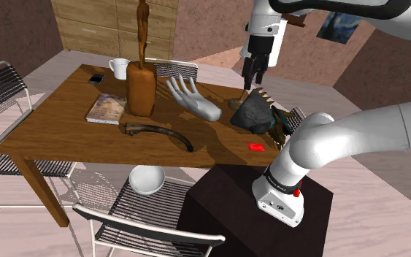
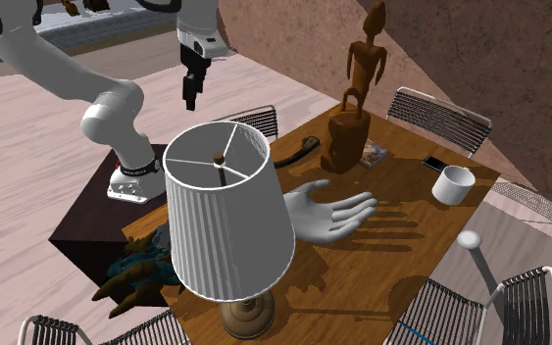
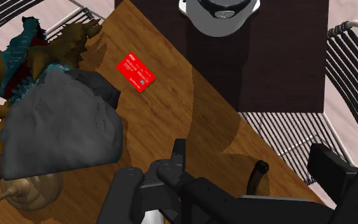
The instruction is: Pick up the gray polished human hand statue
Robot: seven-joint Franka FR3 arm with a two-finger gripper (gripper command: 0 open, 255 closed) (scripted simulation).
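The gray hand statue (image 1: 195, 98) lies on the wooden table (image 1: 58, 124), fingers spread toward the brown figure. In the second exterior view the hand statue (image 2: 327, 214) rests just beyond the lamp shade. My gripper (image 1: 253, 79) hangs open well above the table, off to the shoulder view's right of the hand and in front of the lamp. It holds nothing. From the second exterior view the gripper (image 2: 190, 93) is high above the table's end by the stand. In the wrist view the gripper (image 3: 231, 172) has its fingers apart over bare tabletop.
A lamp (image 2: 226, 211) and a spiky creature toy (image 1: 277, 120) crowd the table end below the gripper, beside a red card (image 3: 137, 72). A tall brown figure (image 1: 141, 73), book (image 1: 107, 108), mug (image 1: 118, 68) and dark curved object (image 1: 160, 131) surround the hand. Chairs ring the table.
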